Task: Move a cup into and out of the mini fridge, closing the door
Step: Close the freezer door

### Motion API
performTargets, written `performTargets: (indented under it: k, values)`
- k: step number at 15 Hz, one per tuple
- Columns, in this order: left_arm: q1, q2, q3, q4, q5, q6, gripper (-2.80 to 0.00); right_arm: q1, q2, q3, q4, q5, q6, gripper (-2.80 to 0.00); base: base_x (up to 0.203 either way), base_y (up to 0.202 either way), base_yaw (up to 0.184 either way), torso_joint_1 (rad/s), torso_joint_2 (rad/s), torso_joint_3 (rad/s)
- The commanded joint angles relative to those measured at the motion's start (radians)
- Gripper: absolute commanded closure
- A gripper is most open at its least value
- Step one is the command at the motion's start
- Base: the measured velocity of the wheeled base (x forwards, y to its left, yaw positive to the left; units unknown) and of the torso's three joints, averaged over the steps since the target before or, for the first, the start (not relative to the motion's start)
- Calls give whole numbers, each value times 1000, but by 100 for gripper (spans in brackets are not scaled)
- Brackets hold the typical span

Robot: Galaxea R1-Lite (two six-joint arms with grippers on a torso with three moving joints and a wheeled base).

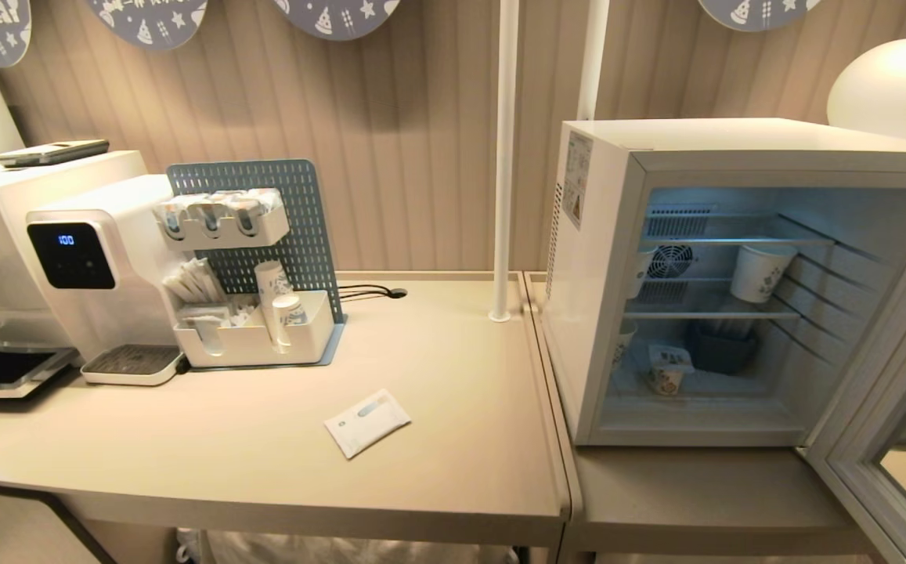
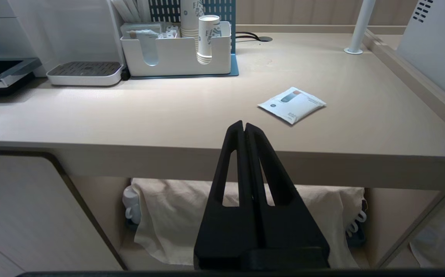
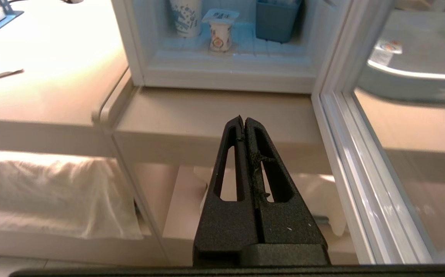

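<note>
Left gripper (image 2: 244, 125) hangs below the worktop's (image 1: 437, 470) front edge, jaws together, holding nothing. On the worktop's left rear stands a dispenser (image 1: 100, 266); beside it a white caddy (image 1: 257, 341) holds paper cups, stirrers and sachets. A flat sachet (image 1: 366, 421) lies loose near the front edge, towards the middle.

Right gripper (image 3: 244, 120) hangs off the front of the lower worktop, facing the fridge (image 1: 601, 235), jaws together and empty. The fridge occupies the right end; its door (image 1: 883, 439) stands wide open on the right.

Contents: two paper cups (image 1: 762, 270) on the middle wire shelf; on the floor, another paper cup at the left wall, the cup (image 1: 668, 370) front-centre, upright, and a dark blue bin (image 1: 723, 345) just behind it to the right.

Assessment: the cup is probably light, thin-walled and easily crushed or tipped; the foil lid gives no purchase. Grip the sidewall, mid-height, gently.
</note>
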Motion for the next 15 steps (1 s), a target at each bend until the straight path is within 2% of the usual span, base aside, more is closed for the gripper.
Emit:
performTargets:
  k: [1, 12, 15]
  values:
    - [0, 1, 2, 0, 1, -1, 0, 0, 2, -1, 5, 1, -1, 0, -169, 0, 4, 0, 11, 0]
    - [0, 1, 2, 0, 1, -1, 0, 0, 2, -1, 7, -1, 1, 0, -190, 0, 0, 3, 1, 2]
    - [-1, 1, 2, 0, 1, 0, 0, 0, 3, -1, 8, 1, 1, 0, -50, 0, 0, 2, -1, 1]
